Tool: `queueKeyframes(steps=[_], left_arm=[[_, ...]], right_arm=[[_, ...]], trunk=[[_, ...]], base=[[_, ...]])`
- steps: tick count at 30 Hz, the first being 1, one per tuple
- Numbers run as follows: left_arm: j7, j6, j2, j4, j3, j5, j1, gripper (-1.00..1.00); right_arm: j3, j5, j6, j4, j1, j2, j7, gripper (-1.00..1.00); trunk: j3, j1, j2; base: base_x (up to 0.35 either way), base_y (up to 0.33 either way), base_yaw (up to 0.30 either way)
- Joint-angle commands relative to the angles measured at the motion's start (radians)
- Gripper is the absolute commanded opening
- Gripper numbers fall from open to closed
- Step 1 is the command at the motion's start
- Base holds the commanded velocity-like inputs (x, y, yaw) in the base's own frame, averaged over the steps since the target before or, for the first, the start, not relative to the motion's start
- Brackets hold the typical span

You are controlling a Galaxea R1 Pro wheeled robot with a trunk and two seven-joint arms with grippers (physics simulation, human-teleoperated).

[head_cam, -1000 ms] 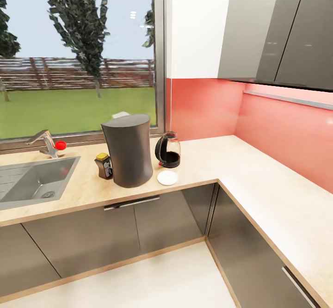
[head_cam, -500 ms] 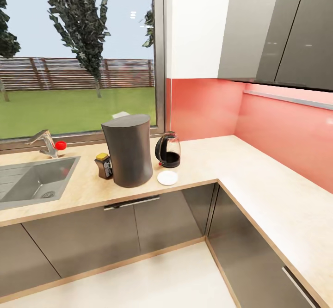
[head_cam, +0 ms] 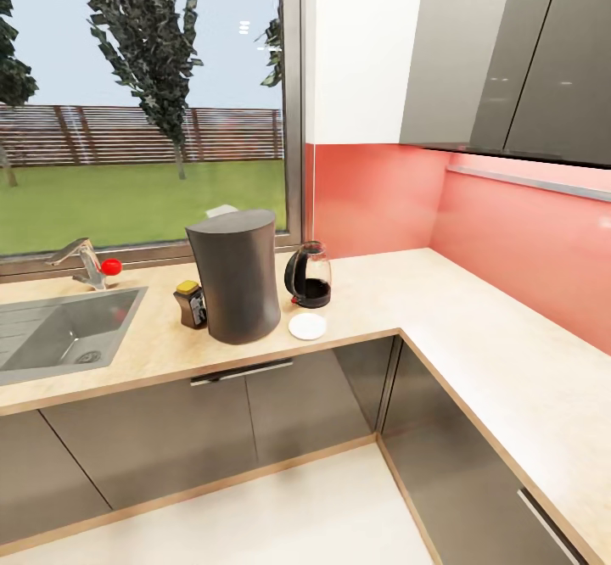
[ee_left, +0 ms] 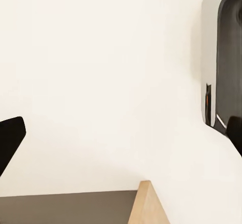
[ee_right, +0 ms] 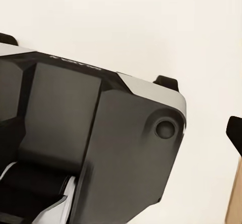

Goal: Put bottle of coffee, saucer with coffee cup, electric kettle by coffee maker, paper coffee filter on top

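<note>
Over pale floor both arms hang low; whether their fingers grip, I cannot tell.

The countertop bears the electric kettle, coffee maker, saucer and coffee bottle.

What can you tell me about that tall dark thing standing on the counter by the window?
The tall dark container looks like matte dark grey plastic, a smooth body narrowing slightly at the waist, with a slanted flat top. It stands upright on the light countertop, right of the sink. A small yellow-capped bottle stands close at its left, a white saucer lies at its right, and a glass pot stands just beyond.
</note>
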Motion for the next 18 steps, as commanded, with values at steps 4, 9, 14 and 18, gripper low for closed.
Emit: queueKeyframes(steps=[4, 9, 14, 18], left_arm=[[0.004, -0.004, 0.002, 0.000, -0.006, 0.003, -0.001, 1.00], [0.004, -0.004, 0.003, 0.000, -0.005, 0.003, -0.001, 1.00], [0.004, -0.004, 0.004, 0.000, -0.005, 0.003, -0.001, 1.00], [0.004, -0.004, 0.005, 0.000, -0.005, 0.003, -0.001, 1.00]], right_arm=[[0.008, -0.007, 0.005, -0.001, 0.000, -0.003, -0.003, 1.00], [0.008, -0.006, 0.005, 0.000, 0.000, -0.003, -0.005, 1.00], [0.008, -0.005, 0.006, 0.001, 0.002, -0.013, -0.007, 1.00], [0.008, -0.005, 0.006, 0.001, 0.014, -0.042, -0.007, 1.00]], trunk=[[-0.002, 0.001, -0.002], [-0.002, 0.001, -0.002], [-0.002, 0.001, -0.002], [-0.002, 0.001, -0.002]], base=[[0.000, 0.000, 0.125], [0.000, 0.000, 0.268], [0.000, 0.000, 0.272], [0.000, 0.000, 0.273]])
